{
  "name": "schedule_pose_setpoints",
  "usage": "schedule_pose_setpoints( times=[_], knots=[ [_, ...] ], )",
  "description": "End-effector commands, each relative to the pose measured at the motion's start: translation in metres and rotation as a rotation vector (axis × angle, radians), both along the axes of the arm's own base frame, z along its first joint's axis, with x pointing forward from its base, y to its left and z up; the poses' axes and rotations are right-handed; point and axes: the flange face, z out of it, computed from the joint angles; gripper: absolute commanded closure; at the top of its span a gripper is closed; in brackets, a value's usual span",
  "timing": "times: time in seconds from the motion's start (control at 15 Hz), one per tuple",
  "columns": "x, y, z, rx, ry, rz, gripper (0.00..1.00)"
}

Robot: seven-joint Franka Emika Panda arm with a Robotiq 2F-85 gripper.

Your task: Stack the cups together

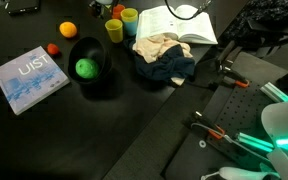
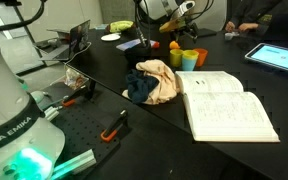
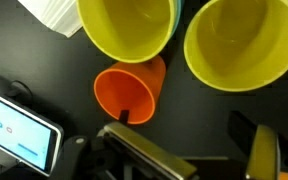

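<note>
In the wrist view, a yellow-green cup stands upright with a light blue cup's rim showing just behind it; the two look nested. A second yellow-green cup stands to the right. An orange cup sits below them, by my left finger. My gripper is open and empty, with bare table between the fingers. In both exterior views the cups cluster on the table, with the gripper just above them.
A black bowl holds a green ball. An orange fruit, a blue book, a crumpled cloth and an open book lie around. A tablet lies near the orange cup.
</note>
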Motion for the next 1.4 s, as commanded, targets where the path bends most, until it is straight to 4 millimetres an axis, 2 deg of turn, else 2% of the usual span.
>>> schedule_pose_setpoints(
  times=[0.0,0.47,0.8,1.33],
  knots=[
    [0.014,0.000,-0.002,-0.054,0.025,-0.054,0.00],
    [0.039,-0.017,0.001,-0.042,0.003,-0.138,0.00],
    [0.045,-0.029,-0.012,0.031,0.041,-0.254,0.00],
    [0.060,-0.028,-0.029,0.126,-0.035,-0.272,0.00]
  ],
)
